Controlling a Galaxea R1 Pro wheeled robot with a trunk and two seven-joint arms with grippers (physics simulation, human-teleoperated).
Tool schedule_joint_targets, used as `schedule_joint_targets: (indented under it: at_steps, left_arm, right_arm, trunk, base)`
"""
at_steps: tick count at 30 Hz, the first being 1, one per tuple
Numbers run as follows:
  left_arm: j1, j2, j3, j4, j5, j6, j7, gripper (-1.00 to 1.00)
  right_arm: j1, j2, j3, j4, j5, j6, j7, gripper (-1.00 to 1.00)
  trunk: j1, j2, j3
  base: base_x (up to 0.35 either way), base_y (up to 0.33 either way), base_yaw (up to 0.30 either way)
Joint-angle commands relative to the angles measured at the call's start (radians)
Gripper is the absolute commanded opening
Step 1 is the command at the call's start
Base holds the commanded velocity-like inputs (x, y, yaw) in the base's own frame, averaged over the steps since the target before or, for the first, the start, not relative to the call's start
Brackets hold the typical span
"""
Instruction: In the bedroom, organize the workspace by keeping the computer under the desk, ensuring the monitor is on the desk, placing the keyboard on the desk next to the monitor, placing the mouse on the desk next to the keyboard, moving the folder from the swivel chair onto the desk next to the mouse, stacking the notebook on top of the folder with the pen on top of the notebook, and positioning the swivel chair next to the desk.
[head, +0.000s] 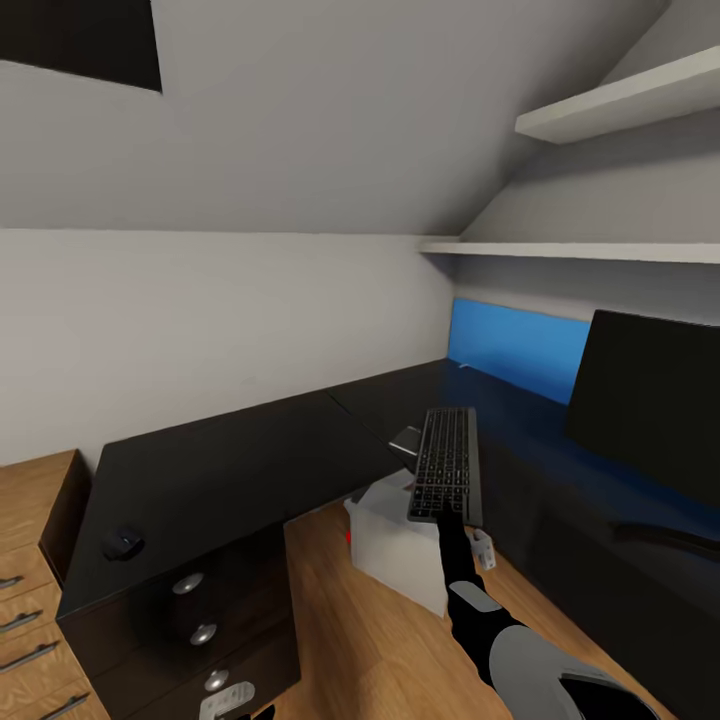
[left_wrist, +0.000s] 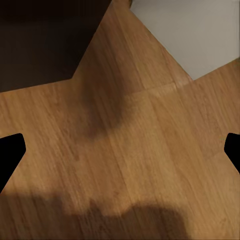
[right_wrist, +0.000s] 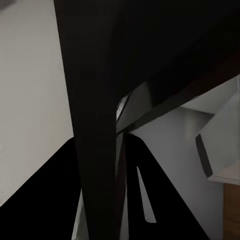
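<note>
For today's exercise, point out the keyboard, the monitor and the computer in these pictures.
keyboard (head: 445, 465): head view, middle of the key field.
monitor (head: 650, 400): head view, centre of the dark screen.
computer (head: 395, 545): head view, pale side of the case under the keyboard.

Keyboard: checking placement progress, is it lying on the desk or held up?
Held up: the keyboard sits on the right gripper, above the computer.
</note>
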Motion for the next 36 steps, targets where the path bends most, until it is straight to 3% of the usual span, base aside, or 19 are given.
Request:
schedule_joint_targets:
  at_steps: [1, 26, 30, 36]
  left_arm:
    - [-0.001, 0.001, -0.008, 0.001, 0.010, -0.005, -0.002, 1.00]
    - [-0.001, -0.002, -0.008, 0.002, 0.012, -0.005, 0.003, 1.00]
    - [-0.001, -0.001, -0.008, 0.002, 0.012, -0.004, 0.003, 1.00]
    - [-0.001, -0.002, -0.012, 0.040, 0.012, 0.000, 0.003, 1.00]
  right_arm:
    - [-0.001, 0.002, -0.008, 0.001, 0.000, 0.001, 0.008, -1.00]
    - [-0.001, 0.014, 0.006, 0.002, 0.007, 0.000, 0.010, -1.00]
    - [-0.001, 0.029, 0.037, 0.003, 0.009, 0.001, 0.009, -1.00]
    - [-0.001, 0.029, 0.096, 0.004, 0.009, 0.001, 0.009, -1.00]
  trunk:
    - [-0.004, 0.007, 0.002]
    - [-0.100, 0.182, 0.080]
    - [-0.115, 0.210, 0.093]
    - [-0.138, 0.252, 0.112]
  base:
    - [0.000, 0.000, 0.000]
    - [0.000, 0.000, 0.000]
    - [0.000, 0.000, 0.000]
    - [0.000, 0.000, 0.000]
